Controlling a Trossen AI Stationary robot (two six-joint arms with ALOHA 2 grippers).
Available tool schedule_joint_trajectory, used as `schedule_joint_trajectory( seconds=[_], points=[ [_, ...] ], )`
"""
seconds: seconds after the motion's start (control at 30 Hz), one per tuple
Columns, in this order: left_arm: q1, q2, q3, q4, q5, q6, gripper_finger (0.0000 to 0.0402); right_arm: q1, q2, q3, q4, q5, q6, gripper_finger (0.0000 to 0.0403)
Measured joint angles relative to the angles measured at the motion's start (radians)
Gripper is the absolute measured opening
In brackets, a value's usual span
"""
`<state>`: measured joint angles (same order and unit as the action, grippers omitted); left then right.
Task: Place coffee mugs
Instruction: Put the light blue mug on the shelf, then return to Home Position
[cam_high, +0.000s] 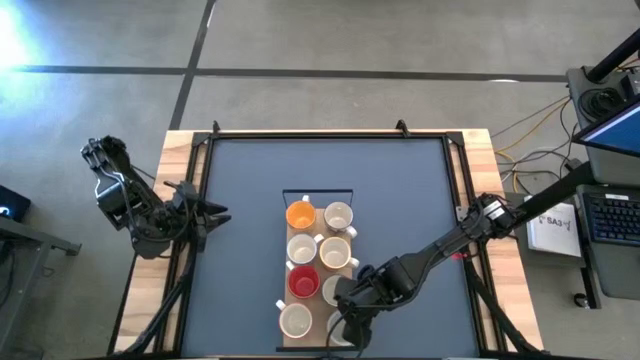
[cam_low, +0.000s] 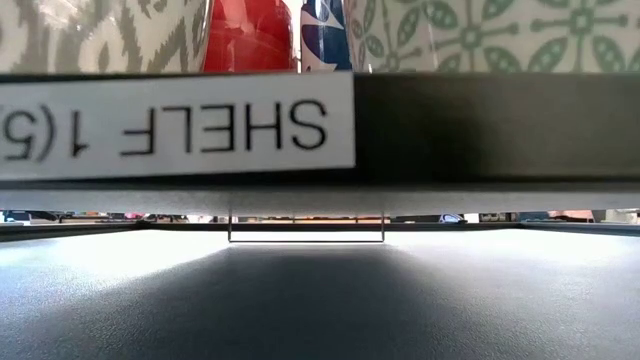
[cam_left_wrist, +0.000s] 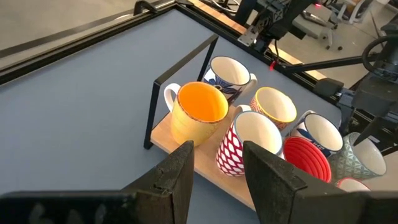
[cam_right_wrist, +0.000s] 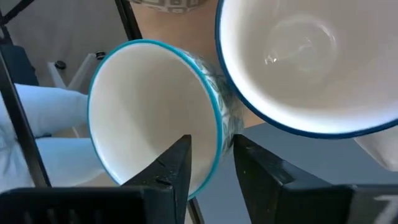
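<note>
Several coffee mugs stand in two rows on a wooden board (cam_high: 318, 268) in the middle of the table, among them an orange mug (cam_high: 300, 214) and a red one (cam_high: 303, 282). My right gripper (cam_right_wrist: 211, 168) is at the board's near right end, open. Its fingers straddle the wall of a white mug with a teal rim (cam_right_wrist: 143, 112), one inside and one outside, with a gap showing. That mug stands next to a blue-rimmed mug (cam_right_wrist: 305, 56). My left gripper (cam_high: 215, 213) waits open at the table's left edge, pointing at the mugs.
A black wire frame (cam_left_wrist: 180, 62) rises at the board's far end. Dark mat (cam_high: 250, 180) lies free left, right and beyond the board. Black rails (cam_high: 330, 135) edge the table. In the low view a labelled strip (cam_low: 180, 125) blocks part of the sight.
</note>
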<state>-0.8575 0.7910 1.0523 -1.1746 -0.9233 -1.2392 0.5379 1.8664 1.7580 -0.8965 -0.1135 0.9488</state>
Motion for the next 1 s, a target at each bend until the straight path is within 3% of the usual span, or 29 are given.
schedule_joint_trajectory(
  seconds=[0.37,1.0],
  points=[
    [0.0,-0.001,0.0,0.006,0.026,0.0,0.012,-0.002,0.0,0.0,0.044,0.0,-0.079,0.0085],
    [0.0,-0.002,0.0,0.007,0.026,0.0,0.012,-0.007,-0.047,0.0,0.02,0.01,-0.141,0.0082]
  ],
)
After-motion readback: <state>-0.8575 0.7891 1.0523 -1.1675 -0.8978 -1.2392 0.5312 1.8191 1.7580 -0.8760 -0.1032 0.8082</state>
